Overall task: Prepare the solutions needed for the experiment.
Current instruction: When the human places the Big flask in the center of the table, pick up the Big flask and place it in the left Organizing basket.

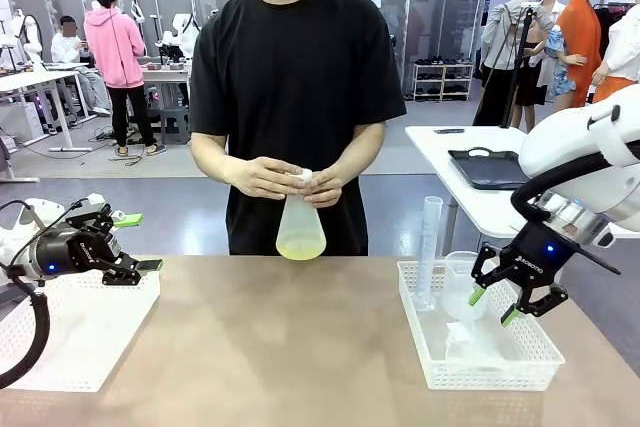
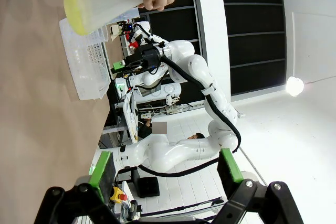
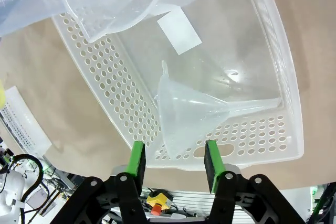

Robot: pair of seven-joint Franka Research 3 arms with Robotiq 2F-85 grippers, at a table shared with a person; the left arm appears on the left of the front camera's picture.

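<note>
Left tool, gaping open, and right tool, part open, flank the solutions, well apart.

baskets: 2 | flask: 1 | cylinder: 1 | beaker: 1 | funnel: 1

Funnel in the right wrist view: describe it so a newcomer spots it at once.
Find the white perforated basket on the robot's right. The funnel lies on its side inside, a clear cone tapering to a thin spout, unlike the wide beaker near it.
</note>
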